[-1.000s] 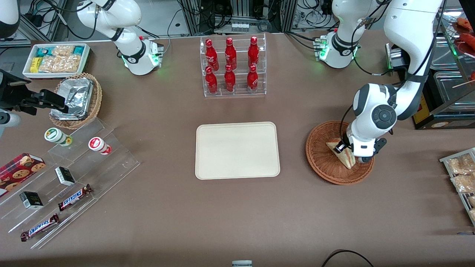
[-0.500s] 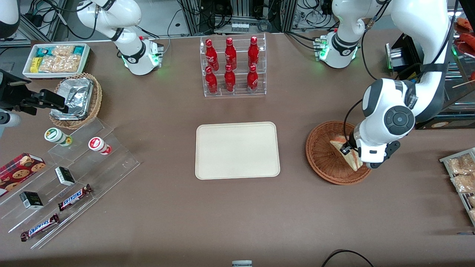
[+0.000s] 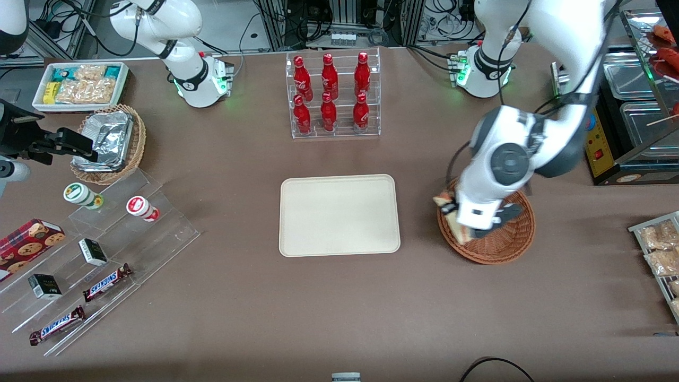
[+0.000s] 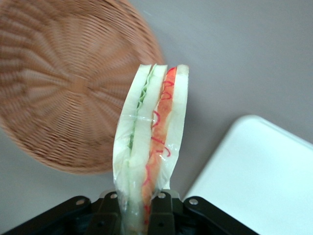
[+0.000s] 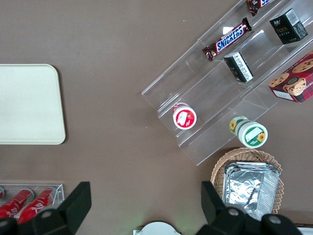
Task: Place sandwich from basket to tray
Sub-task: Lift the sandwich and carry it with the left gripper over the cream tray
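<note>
Halfway there: sandwich (image 4: 149,147) clamped in the pincer (image 3: 460,222) and lifted clear of the wicker basket (image 3: 509,241) at right of centre in the front view, with carrying across the table (image 3: 339,297) to the bare central tray (image 3: 339,215) left to do.

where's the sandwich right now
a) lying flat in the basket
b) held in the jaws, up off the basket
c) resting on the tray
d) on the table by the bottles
b: the gripper is shut on the sandwich, with the basket below it and the tray bare.
</note>
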You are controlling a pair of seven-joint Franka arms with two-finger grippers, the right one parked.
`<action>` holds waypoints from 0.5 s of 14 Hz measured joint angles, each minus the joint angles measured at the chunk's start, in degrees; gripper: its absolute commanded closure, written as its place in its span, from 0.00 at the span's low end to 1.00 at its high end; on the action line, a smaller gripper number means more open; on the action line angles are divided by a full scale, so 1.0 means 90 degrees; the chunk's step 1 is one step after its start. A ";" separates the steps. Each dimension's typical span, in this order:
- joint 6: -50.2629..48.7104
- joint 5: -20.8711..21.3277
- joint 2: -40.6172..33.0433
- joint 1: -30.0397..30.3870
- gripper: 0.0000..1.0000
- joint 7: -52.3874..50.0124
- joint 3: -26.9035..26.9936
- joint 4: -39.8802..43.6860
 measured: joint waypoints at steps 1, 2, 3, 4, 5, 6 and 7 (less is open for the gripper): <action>0.0013 -0.0008 0.0200 -0.0279 1.00 -0.0031 -0.0006 0.0204; 0.0027 -0.0011 0.0431 -0.0553 1.00 -0.0060 -0.0010 0.0448; 0.0036 -0.0013 0.0675 -0.0803 1.00 -0.0075 -0.0014 0.0719; 0.0041 -0.0013 0.0933 -0.1039 1.00 -0.0077 -0.0016 0.1007; 0.0055 -0.0013 0.1198 -0.1271 1.00 -0.0075 -0.0017 0.1288; 0.0115 -0.0013 0.1448 -0.1487 1.00 -0.0075 -0.0016 0.1519; 0.0273 -0.0013 0.1677 -0.1693 1.00 -0.0075 -0.0016 0.1696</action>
